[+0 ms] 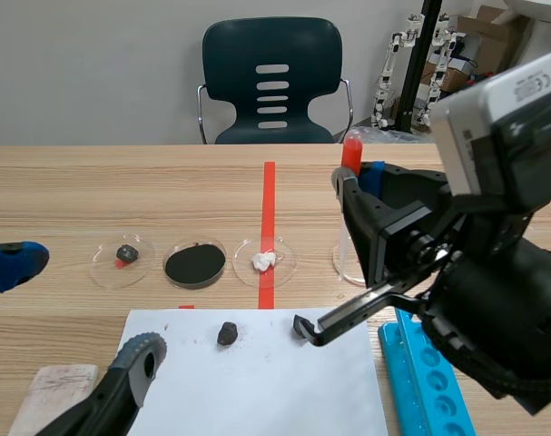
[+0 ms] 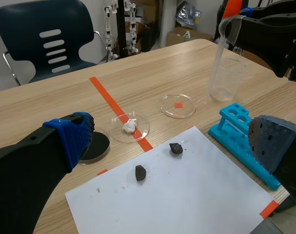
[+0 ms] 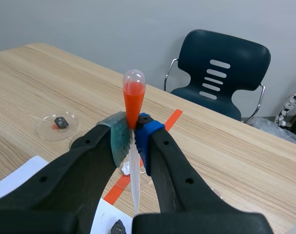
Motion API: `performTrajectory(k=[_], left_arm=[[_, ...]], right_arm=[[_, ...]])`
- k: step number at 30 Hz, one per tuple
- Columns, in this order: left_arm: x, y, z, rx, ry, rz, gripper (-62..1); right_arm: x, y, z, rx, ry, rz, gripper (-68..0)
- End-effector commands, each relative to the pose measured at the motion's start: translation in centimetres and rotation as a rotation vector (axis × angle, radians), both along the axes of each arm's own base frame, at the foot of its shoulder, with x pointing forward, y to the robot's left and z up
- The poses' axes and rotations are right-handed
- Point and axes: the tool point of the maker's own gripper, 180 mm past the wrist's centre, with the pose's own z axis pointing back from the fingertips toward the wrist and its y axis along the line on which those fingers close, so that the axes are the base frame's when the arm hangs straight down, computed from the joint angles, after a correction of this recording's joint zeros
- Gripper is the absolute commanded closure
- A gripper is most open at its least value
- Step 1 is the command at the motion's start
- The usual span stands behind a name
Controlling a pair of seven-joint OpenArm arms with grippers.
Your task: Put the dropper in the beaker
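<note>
Dropper still short of the glass: the right end effector (image 3: 132, 141) pinches the dropper (image 3: 133, 95) upright between its two pads. It grips just below the red-filled bulb, and the clear stem hangs down past the fingers. Seen from the left wrist, the stem runs down at the edge of the beaker (image 2: 229, 78). The beaker is a clear glass standing on the desk (image 1: 121, 191), at three o'clock from the white-lump dish (image 1: 264, 261) and about one o'clock from the blue rack (image 1: 429, 372). The tip is not yet inside the rim but still to the left of the glass. The left end effector (image 2: 172, 141) hangs spread wide, holding nothing, at about eight o'clock from the beaker and well apart from it.

The step in hand looks like the delivery itself: the dropper is up off the desk and on its way to the beaker, not yet let go. By this reading, the next move calls for centring the tip over the mouth and lowering the stem until it sits well inside. The pads would then part so the dropper leans on the rim. The likely hazard is a light beaker nudged or tipped by an off-centre stem.
</note>
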Motion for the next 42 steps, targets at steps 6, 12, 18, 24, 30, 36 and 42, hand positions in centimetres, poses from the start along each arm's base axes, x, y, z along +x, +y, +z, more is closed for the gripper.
performTrajectory(k=[6,12,18,24,30,36,42], left_arm=[[0.0,-0.1,0.5,-0.018,-0.012,0.002,-62.3],[0.0,-0.1,0.5,-0.018,-0.012,0.002,-62.3],[0.0,-0.1,0.5,-0.018,-0.012,0.002,-62.3],[0.0,-0.1,0.5,-0.018,-0.012,0.002,-62.3],[0.0,-0.1,0.5,-0.018,-0.012,0.002,-62.3],[0.0,-0.1,0.5,-0.018,-0.012,0.002,-62.3],[0.0,-0.1,0.5,-0.018,-0.012,0.002,-62.3]], right_arm=[[0.9,-1.5,1.6,0.002,-0.065,-0.084,-1.1],[1.4,-3.8,1.6,-0.026,-0.075,-0.155,-1.1],[1.8,-6.7,1.8,-0.049,-0.084,-0.231,-1.1],[2.0,-9.3,2.5,-0.049,-0.1,-0.268,-1.1],[2.2,-11.0,3.0,-0.084,-0.12,-0.281,-1.1],[2.7,-12.6,3.2,-0.1,-0.132,-0.319,-1.1],[3.5,-14.5,2.1,-0.116,-0.116,-0.368,-1.1]])
